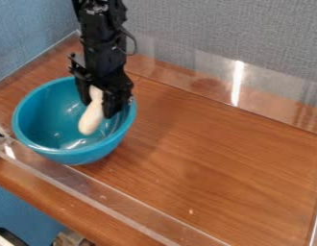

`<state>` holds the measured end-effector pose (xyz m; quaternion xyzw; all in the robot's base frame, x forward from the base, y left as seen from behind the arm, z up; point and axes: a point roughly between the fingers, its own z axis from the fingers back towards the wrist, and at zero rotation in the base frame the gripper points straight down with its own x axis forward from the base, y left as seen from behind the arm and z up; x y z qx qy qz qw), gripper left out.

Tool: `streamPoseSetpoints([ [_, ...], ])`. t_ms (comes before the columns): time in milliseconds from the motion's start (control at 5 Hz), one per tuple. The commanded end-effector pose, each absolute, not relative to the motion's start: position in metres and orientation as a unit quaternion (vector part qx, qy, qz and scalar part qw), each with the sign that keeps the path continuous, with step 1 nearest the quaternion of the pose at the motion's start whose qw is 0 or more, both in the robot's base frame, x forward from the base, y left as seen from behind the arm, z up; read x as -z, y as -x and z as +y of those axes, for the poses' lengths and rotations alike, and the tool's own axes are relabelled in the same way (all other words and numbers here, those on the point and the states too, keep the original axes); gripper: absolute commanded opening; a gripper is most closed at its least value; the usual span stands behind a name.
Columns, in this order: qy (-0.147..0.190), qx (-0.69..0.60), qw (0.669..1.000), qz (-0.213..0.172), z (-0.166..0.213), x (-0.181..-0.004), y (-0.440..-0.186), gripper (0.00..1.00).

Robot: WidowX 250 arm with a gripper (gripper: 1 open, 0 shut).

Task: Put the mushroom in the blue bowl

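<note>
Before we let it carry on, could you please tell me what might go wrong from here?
The mushroom hangs at a slant from the pincer inside the blue bowl, so it may tip or roll when released. The pincer is close to the bowl's far rim, so it could knock the rim and shift the bowl while withdrawing.

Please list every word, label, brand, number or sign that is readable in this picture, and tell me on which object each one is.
No readable text anywhere.
Blue bowl: no lettering visible.
Mushroom: no lettering visible.
Gripper: dark and blurred; any small marking is too unclear to read.
</note>
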<state>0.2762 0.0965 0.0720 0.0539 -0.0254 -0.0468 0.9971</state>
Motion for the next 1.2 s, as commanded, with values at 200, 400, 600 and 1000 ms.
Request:
streamPoseSetpoints([
  [200,-0.061,0.038,0.996,-0.047,0.1045,-0.0818,-0.2819,0.0],
  [400,-0.062,0.037,0.996,-0.049,0.1064,-0.0823,-0.283,0.0],
  [600,-0.062,0.035,0.996,-0.051,0.1082,-0.0829,-0.2842,0.0],
  [1000,-0.064,0.031,0.996,-0.056,0.1115,-0.0846,-0.2865,0.0],
])
